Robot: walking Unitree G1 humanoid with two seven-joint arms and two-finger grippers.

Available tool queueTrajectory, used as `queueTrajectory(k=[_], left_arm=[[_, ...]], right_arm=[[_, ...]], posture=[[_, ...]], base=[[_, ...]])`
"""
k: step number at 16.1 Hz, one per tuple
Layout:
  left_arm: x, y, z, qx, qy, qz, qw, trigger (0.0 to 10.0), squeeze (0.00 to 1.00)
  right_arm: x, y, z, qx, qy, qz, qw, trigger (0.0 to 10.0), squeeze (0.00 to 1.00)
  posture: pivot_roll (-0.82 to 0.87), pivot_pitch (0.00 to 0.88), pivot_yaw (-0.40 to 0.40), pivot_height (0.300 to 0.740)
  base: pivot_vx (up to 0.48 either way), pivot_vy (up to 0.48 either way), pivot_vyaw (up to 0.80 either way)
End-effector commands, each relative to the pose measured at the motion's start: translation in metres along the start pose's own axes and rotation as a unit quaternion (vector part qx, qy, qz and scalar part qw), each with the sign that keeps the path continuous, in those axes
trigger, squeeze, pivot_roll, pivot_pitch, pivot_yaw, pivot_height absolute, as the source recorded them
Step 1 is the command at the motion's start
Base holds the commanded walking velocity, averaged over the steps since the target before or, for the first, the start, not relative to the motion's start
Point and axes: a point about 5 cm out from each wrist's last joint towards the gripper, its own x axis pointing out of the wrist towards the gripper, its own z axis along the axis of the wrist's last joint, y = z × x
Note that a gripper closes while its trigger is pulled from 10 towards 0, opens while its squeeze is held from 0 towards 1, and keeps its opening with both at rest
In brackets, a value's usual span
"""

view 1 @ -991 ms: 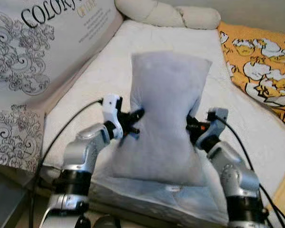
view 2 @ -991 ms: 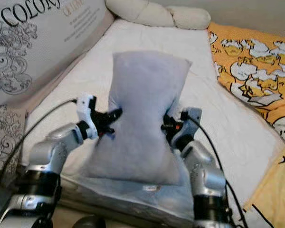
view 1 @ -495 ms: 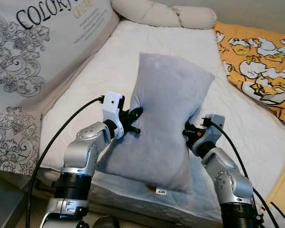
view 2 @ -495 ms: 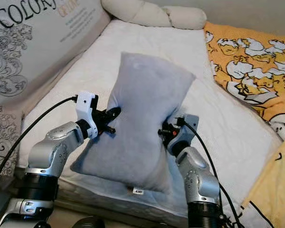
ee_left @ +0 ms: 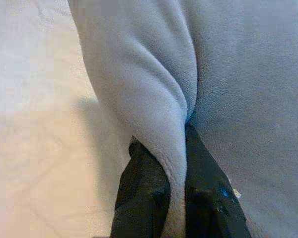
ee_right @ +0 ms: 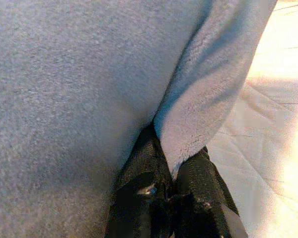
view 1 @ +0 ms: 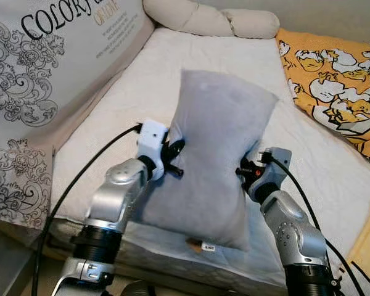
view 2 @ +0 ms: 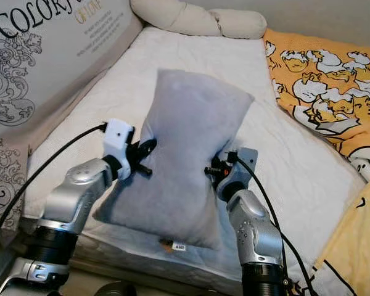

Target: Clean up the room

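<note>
Our left pincer (view 1: 175, 158) is clenched on a thin fold of the grey pillow (view 1: 214, 154) at its left edge, and our right pincer (view 1: 245, 172) is clenched on a matching fold at its right edge; the wrist views show only a ridge of fleece nipped between each pair of black fingers (ee_left: 145, 191). The pillow hangs between the two grips, lifted and leaning to the right over the near part of the white bed (view 1: 142, 86), its lower corner with the small tag (view 1: 208, 247) near the mattress edge. We judge the hold shallow: if either pinch slides off the soft cover, the pillow would swing from the other grip or drop toward the floor. Pulling our arms apart could also tug the fabric free. The yellow blanket (view 1: 333, 80) lies well apart on the right, and the cream cushion (view 1: 213, 18) at the head.
</note>
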Motion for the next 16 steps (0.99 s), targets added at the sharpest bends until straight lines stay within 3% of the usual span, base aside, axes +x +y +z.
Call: queueTrajectory(k=[1,3,6,16], left_arm=[[0.0032,-0.0021,0.0113,0.024,-0.020,-0.004,0.999,10.0,0.00],[0.0025,-0.0004,0.0133,0.020,-0.030,0.000,0.999,10.0,0.00],[0.0016,0.0049,0.0120,0.022,-0.030,0.017,0.999,10.0,0.00],[0.0038,0.0058,0.0097,0.034,-0.023,0.017,0.999,10.0,0.00]], right_arm=[[0.0014,0.0027,0.0093,-0.011,-0.019,0.001,1.000,10.0,0.00],[0.0030,0.0008,0.0093,0.005,-0.020,-0.013,1.000,10.0,0.00],[0.0030,0.0027,0.0078,0.004,-0.020,-0.013,1.000,10.0,0.00],[0.0009,0.0020,-0.0003,0.012,-0.011,-0.025,1.000,10.0,0.00]], posture=[[-0.03,0.000,-0.002,0.740],[-0.03,0.000,-0.002,0.740],[-0.02,0.000,-0.004,0.740],[-0.03,0.000,0.006,0.740]], base=[[0.000,0.000,0.00],[0.000,0.000,-0.27],[0.000,0.403,-0.80],[0.000,0.442,0.00]])
